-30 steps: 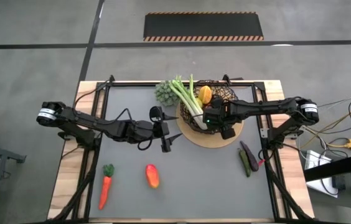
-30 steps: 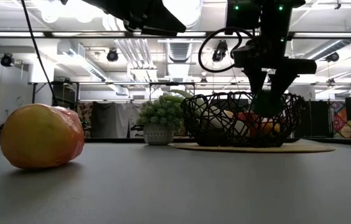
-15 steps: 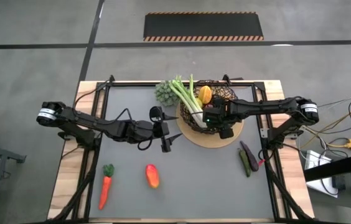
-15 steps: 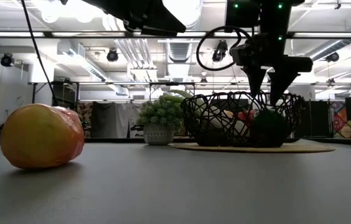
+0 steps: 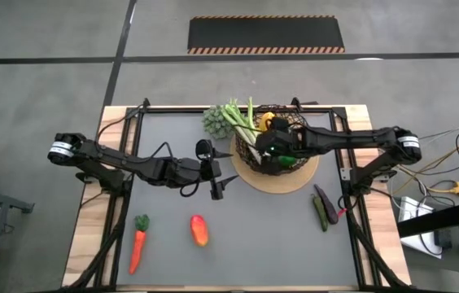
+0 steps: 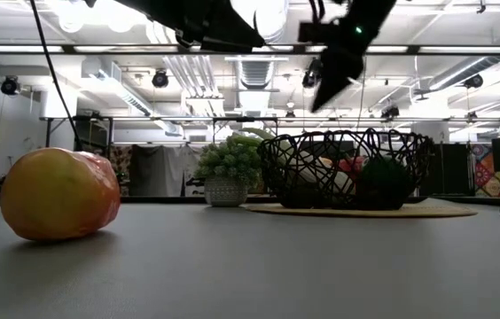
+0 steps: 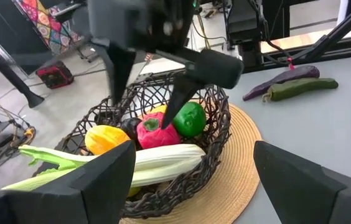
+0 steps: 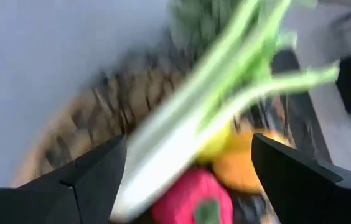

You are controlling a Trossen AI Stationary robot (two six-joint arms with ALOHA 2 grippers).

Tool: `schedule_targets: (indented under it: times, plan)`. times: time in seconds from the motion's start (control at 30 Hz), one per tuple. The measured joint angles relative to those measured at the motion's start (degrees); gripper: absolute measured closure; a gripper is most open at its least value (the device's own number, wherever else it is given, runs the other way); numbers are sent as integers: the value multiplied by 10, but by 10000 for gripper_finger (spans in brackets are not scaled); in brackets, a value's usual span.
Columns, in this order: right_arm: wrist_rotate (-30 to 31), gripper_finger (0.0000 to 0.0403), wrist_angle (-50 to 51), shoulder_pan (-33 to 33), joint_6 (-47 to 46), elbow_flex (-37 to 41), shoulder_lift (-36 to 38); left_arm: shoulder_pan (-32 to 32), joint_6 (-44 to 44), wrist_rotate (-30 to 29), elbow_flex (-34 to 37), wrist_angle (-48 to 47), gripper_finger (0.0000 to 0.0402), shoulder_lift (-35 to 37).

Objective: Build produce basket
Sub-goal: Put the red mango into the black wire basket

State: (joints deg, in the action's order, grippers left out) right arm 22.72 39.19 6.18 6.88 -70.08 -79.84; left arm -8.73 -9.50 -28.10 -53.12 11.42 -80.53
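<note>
Work surface: grey table top (image 5: 164, 130) with a pale wood border, centre of the high view.

Basket (image 5: 272, 138), dark wire mesh, upper centre-right, on a round tan mat (image 5: 295, 177). Contents: leek (image 7: 163, 158), red piece (image 7: 152, 132), green piece (image 7: 191, 119), yellow piece (image 7: 104, 138).

On the table: carrot (image 5: 137, 242) lower left; red-orange fruit (image 5: 199, 229) lower centre; purple and green pieces (image 5: 321, 207) right of centre.

Right gripper (image 7: 147, 93): above the basket, fingers apart, empty.

Left gripper (image 5: 216, 175): centre, left of the basket, fingers apart.

Room: grey concrete floor; ceiling lights and ducts in the low view.
</note>
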Motion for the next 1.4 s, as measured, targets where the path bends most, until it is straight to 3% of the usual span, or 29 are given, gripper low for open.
schedule_targets:
  times: [0.2,0.63,0.83,0.97,1.3,1.4]
  plan:
    - [-27,78,-108,-32,6,0,9,-11,6,-1,0,0,94,0]
    - [-252,78,-108,-117,-26,1,11,-53,3,26,1,-20,94,0]
    - [-257,78,-95,-163,-28,1,11,-94,44,27,-7,-54,94,0]
    - [-257,78,-95,-193,-27,4,11,-115,168,29,-29,-114,94,0]
    - [-257,78,-104,-224,-2,51,14,-155,617,68,-77,-354,96,-13]
    - [-256,78,-120,-223,3,77,15,-170,717,85,-94,-369,96,-36]
